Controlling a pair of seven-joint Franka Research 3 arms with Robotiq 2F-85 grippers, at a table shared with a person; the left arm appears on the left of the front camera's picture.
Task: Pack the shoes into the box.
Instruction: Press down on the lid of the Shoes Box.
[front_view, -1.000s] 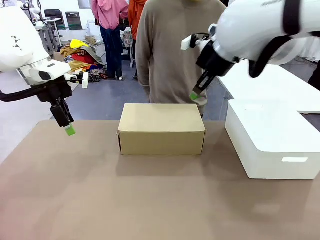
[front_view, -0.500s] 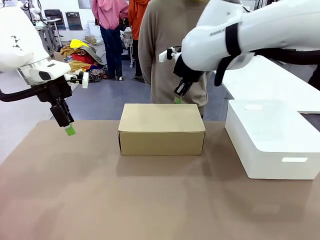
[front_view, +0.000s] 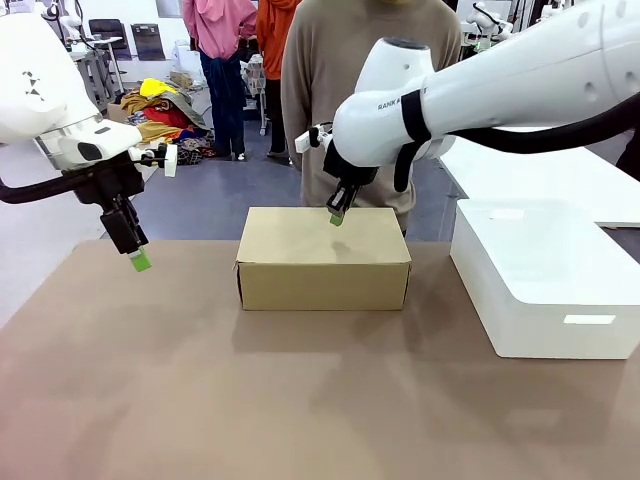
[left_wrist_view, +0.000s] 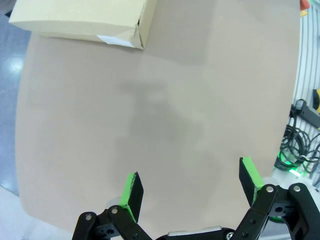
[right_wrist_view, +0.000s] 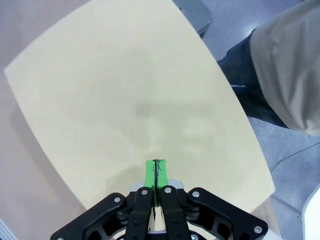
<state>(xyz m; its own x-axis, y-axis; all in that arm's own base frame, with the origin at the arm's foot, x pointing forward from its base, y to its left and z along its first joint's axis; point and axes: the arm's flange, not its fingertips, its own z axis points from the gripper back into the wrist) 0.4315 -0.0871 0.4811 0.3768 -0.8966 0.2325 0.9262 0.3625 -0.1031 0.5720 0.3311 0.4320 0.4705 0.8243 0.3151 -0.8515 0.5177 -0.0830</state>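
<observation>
The tan cardboard box (front_view: 323, 257) stands closed at the middle of the table, its lid flat. My right gripper (front_view: 337, 217) hangs just above the lid's far edge, fingers pressed together and holding nothing. From the right wrist camera the lid (right_wrist_view: 135, 110) spreads out below the shut right gripper (right_wrist_view: 156, 172). My left gripper (front_view: 140, 261) hovers over the table's left edge, well away from the box. Its jaws stand open and empty in the left wrist view (left_wrist_view: 189, 192), where a corner of the box (left_wrist_view: 85, 20) shows at the top. The shoes are out of view.
A large white bin (front_view: 545, 277) sits on the table at the right of the box. A person in a beige top (front_view: 350, 90) stands right behind the box at the far side. The brown table (front_view: 250, 400) has free room in front and to the left.
My right arm swung left and down, from high at the right to just above the box's far edge. The left arm stayed still.
</observation>
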